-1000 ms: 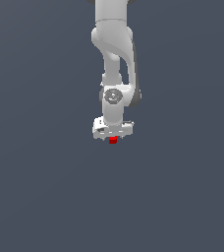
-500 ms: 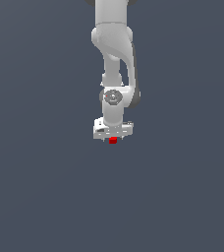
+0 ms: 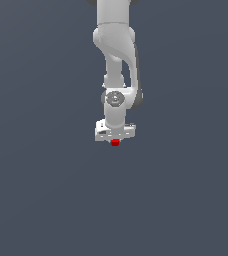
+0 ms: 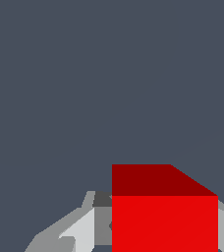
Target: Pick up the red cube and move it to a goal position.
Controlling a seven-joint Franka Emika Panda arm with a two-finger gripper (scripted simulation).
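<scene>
The white, jointed Franka arm [image 3: 117,75] hangs straight down from twelve o'clock in the exterior view, over a plain dark grey-blue surface [image 3: 41,200]. At its lower end the white gripper [image 3: 115,140] points toward six o'clock. The small, plain, bright red cube [image 3: 115,142] sits directly beneath the gripper body, touching it, near the middle of the exterior view.

In the wrist view the red cube [image 4: 164,216] fills the space between the light grey fingers [image 4: 79,231], which are closed against its sides. A cube has no long axis; its faces lie square to the fingers, one darker red face turned away from the camera.
</scene>
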